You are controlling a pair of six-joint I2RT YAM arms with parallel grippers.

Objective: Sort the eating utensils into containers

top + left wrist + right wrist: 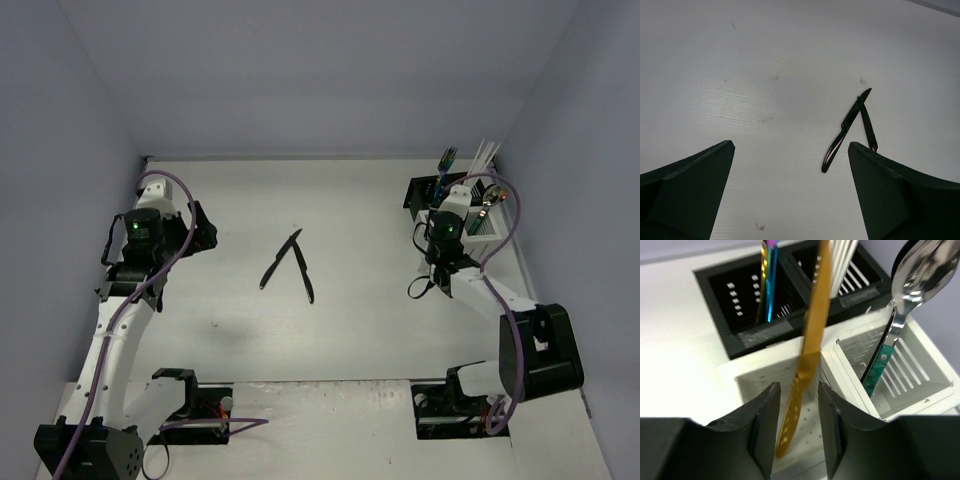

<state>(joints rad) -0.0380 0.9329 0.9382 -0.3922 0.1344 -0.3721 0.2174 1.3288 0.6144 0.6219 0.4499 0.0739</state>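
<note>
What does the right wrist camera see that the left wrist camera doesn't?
Only the right wrist view shows the gold knife poking into the white caddy, a silver spoon beside it, and the black caddy behind. Only the left wrist view shows two black utensils lying on the table, tips touching. Both show their own claw: right claw either side of the knife, left claw open.

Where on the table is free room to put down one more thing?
Bare table lies between the left arm and the black knives, and between those knives and the right arm. The far right corner is crowded: black box, white box, right pincer above.
</note>
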